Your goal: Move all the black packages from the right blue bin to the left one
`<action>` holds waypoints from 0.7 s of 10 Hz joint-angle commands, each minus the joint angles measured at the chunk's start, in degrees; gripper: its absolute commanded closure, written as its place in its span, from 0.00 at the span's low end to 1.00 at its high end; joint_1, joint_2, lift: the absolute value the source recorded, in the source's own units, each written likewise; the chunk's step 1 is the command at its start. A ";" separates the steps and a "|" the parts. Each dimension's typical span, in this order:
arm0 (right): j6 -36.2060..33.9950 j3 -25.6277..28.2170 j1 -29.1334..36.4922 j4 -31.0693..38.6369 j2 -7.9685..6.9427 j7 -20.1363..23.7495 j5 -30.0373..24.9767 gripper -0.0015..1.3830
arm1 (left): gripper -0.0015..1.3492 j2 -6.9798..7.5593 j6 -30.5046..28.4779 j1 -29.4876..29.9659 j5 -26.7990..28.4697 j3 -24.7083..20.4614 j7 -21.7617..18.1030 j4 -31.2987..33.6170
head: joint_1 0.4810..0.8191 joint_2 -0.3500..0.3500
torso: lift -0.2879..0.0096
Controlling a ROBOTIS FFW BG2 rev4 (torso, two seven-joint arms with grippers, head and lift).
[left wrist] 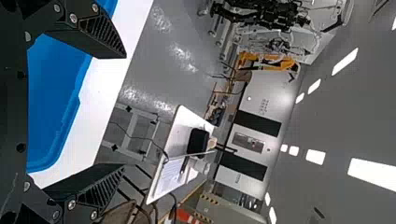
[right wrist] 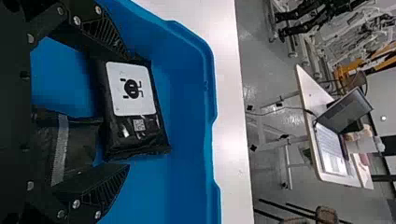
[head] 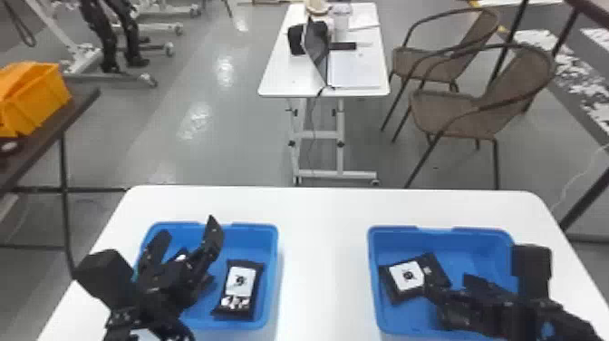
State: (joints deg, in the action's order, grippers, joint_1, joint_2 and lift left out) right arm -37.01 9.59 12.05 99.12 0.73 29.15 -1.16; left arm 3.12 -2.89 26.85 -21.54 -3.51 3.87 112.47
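Right wrist view: right tool (right wrist: 127, 109) low at the right bin (right wrist: 211, 88), fingers set wide. Nearest its palm, a dark package with a pale strip (right wrist: 77, 144), partly cut off by the tool's own body; full lie cannot be told. Next out, the labelled package (right wrist: 133, 105), face up on the bin floor, lying across the gap between the fingertips, one end by the left finger. Contact with that finger cannot be told.

Head view agrees: labelled package in the left part of the right bin, to the left of the right tool and a touch forward. Long axis runs roughly side to side, slightly aslant, much the same way the fingers part. Judged from that, closing now would press end to end; a wrist turn, plus a small shift left, should offer the narrower width. Right arm is clearly the nearer.

Farther off, across the bare middle of the desk (head: 324, 254), the left bin (head: 273, 272), one black package (head: 239, 290) inside at its right side. Left tool (head: 188, 226) above that bin, fingers also spread, nothing seen between them.
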 commanded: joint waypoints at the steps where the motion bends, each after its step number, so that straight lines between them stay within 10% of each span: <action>1: -3.42 0.25 2.01 5.03 -0.78 -3.22 0.02 0.16 | 0.15 0.57 -0.10 -0.04 -0.26 0.08 0.00 -0.06 | 0.63 0.60 | 0.83; 7: -20.82 1.83 4.64 14.70 -0.78 -21.59 10.48 0.16 | 0.15 1.45 -0.10 -0.13 -0.44 0.26 0.00 -0.06 | 0.63 0.51 | 0.83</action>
State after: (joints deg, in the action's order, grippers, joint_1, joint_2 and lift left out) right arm -56.49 11.35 16.65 113.45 0.00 7.69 7.74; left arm 4.55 -3.00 26.69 -21.96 -3.25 3.87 112.41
